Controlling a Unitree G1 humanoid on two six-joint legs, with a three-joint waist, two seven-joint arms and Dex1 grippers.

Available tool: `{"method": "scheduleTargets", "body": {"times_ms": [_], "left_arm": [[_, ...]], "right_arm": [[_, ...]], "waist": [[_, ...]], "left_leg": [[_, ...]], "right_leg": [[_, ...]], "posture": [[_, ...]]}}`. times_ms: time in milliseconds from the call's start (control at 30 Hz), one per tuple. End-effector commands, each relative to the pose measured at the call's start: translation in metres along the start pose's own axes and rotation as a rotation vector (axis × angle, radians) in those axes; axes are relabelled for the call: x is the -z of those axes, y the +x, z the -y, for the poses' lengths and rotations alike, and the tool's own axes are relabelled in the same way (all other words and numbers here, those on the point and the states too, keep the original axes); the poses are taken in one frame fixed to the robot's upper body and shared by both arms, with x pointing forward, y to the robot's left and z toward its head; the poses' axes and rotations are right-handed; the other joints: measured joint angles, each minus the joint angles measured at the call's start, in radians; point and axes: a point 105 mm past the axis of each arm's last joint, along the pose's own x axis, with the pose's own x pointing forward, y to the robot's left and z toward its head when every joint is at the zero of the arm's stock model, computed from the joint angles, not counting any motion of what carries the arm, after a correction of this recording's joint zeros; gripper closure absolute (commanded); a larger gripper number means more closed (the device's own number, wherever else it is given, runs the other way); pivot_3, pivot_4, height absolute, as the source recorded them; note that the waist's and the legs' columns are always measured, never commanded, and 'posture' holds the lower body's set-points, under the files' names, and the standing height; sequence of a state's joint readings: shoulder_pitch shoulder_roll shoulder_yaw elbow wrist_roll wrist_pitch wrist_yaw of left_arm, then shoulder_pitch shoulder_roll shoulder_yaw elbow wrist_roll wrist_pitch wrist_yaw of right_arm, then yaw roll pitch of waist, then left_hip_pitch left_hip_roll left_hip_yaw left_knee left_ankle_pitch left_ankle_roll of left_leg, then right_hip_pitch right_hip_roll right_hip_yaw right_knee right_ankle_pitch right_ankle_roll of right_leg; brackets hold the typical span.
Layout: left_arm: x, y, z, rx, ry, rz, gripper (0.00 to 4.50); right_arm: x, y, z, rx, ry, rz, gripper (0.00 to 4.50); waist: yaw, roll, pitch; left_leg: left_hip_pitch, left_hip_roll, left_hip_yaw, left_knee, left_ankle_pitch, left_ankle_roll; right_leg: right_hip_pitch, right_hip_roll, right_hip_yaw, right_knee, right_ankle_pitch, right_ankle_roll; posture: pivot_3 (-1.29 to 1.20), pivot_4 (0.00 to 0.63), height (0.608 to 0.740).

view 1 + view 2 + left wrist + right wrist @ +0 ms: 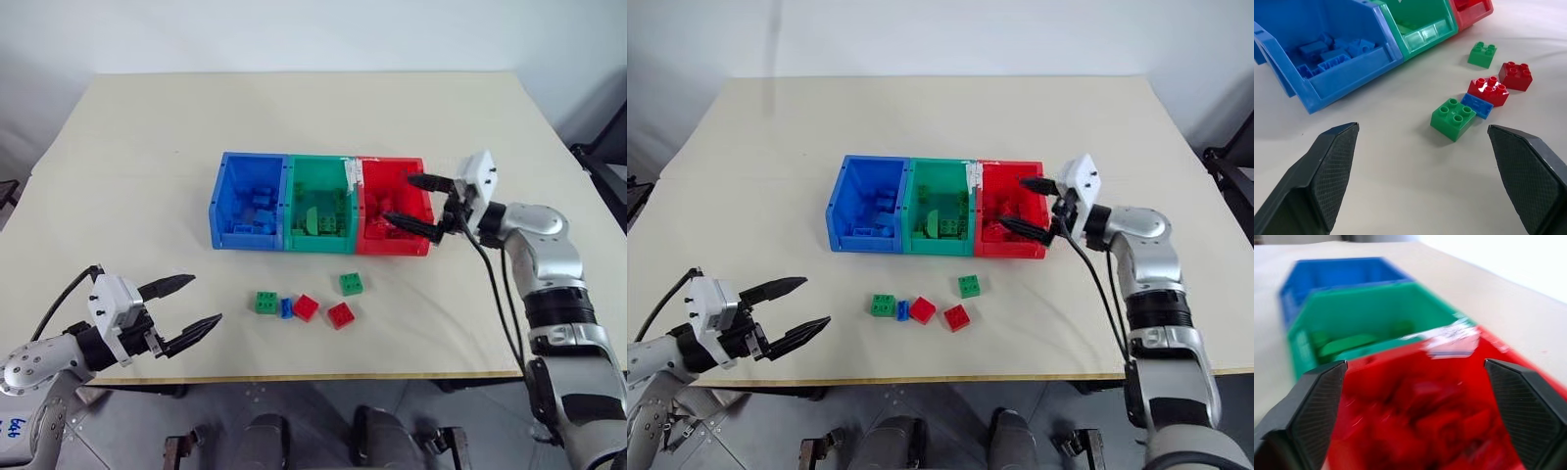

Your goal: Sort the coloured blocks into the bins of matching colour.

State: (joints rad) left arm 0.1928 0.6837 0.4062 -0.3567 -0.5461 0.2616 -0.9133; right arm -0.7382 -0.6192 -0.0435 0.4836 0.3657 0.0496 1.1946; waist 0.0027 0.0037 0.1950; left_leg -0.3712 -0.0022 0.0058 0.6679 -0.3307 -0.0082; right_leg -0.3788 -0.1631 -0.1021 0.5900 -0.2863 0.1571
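Note:
Three joined bins stand mid-table: blue bin [217,201], green bin [317,161], red bin [390,164], each with blocks of its own colour inside. In front of them, loose blocks lie on the table: a green block [265,302], a small blue block [285,307], two red blocks [306,306] [340,314] and another green block [352,283]. My right gripper [398,198] hangs open over the red bin's right side, nothing between its fingers. My left gripper [207,298] is open near the table's front left, left of the loose blocks, pointing toward them.
White tape [354,174] marks the rim between the green and red bins. The beige table [147,147] extends wide behind and beside the bins. Its front edge [323,375] runs just below the loose blocks.

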Motion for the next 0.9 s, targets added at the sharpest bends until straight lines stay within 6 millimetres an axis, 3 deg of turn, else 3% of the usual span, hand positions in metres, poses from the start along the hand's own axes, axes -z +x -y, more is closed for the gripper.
{"method": "scheduleTargets", "body": {"times_ms": [33,167,300,433,533,633,733,900], "left_arm": [[-0.017,0.014,0.01,0.093,0.072,0.046,0.0],[-0.019,0.036,0.027,0.237,0.11,0.041,0.0],[-0.02,0.051,0.041,0.358,0.115,0.044,0.0],[-0.022,0.061,0.045,0.424,0.138,0.065,0.0],[-0.023,0.065,0.044,0.444,0.15,0.074,0.0],[-0.022,0.063,0.038,0.414,0.146,0.082,0.0],[-0.019,0.057,0.032,0.374,0.139,0.073,0.0],[-0.012,0.04,0.024,0.288,0.13,0.037,0.0]], "right_arm": [[-0.018,-0.027,-0.015,-0.085,-0.014,0.05,0.01],[0.0,-0.06,-0.046,-0.183,-0.018,-0.082,0.01],[0.025,-0.098,-0.065,-0.262,-0.051,-0.265,0.01],[0.031,-0.105,-0.068,-0.274,-0.056,-0.293,0.01],[0.034,-0.094,-0.075,-0.306,-0.056,-0.281,0.01],[0.032,-0.067,-0.078,-0.308,-0.023,-0.254,0.01],[0.034,-0.046,-0.081,-0.284,0.05,-0.297,0.01],[0.038,-0.009,-0.092,-0.325,0.031,-0.285,0.01]], "waist": [[0.003,0.0,0.0],[0.01,0.0,0.0],[0.015,0.0,0.0],[0.006,0.0,0.0],[0.004,0.0,0.0],[-0.003,0.0,0.0],[-0.003,0.0,0.0],[0.0,0.0,0.0]], "left_leg": [[0.0,0.0,0.0,0.0,0.0,0.0],[0.001,0.0,0.001,0.0,0.0,0.0],[0.001,0.0,0.002,0.0,0.0,0.0],[0.003,0.001,0.004,0.001,0.0,0.0],[0.003,0.001,0.003,0.001,0.0,0.0],[0.003,0.001,0.003,0.001,0.0,0.0],[0.003,0.001,0.002,0.001,0.0,0.0],[0.002,0.001,0.001,0.002,0.0,0.0]], "right_leg": [[0.0,0.0,0.0,0.0,0.0,0.0],[0.0,0.0,0.0,0.0,0.0,0.0],[0.001,0.0,0.0,0.0,0.0,0.0],[0.001,0.0,0.001,0.0,0.0,0.0],[0.001,0.0,0.001,0.001,0.0,0.0],[0.001,0.0,0.001,0.001,0.0,0.0],[0.001,0.0,0.0,0.001,0.0,0.0],[0.001,0.0,0.0,0.0,0.0,0.0]], "posture": [[0.0,0.15,0.74],[0.0,0.15,0.74],[0.0,0.15,0.74],[0.0,0.15,0.74],[0.0,0.15,0.74],[0.0,0.15,0.74],[0.0,0.15,0.74],[0.0,0.15,0.74]]}}
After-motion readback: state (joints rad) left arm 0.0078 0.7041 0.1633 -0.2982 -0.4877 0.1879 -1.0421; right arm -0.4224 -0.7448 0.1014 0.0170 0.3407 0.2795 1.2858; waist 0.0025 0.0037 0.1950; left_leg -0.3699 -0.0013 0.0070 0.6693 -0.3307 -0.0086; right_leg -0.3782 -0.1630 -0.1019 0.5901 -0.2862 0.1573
